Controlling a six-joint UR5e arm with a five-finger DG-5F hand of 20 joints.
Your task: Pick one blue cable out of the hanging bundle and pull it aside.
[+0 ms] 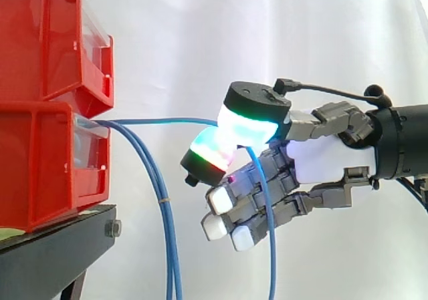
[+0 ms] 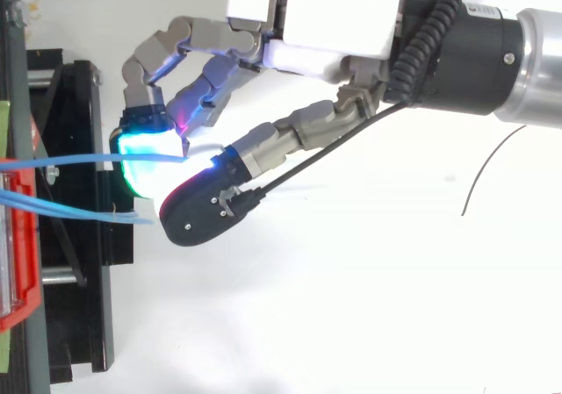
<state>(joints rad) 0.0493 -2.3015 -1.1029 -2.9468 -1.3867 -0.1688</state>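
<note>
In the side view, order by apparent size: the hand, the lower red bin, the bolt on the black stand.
Hand, largest as seen.
Lower red bin, though the edge cuts it off, so these two are unsure.
Bolt, clearly smallest.

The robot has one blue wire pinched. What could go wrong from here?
The hand pinches the blue cable only between glowing pads, so it might slip free on a harder pull. The cable runs nearly straight to the red bin; more pulling could strain it or tug the bin. Its hanging part drops past the lower fingers and may snag.
</note>
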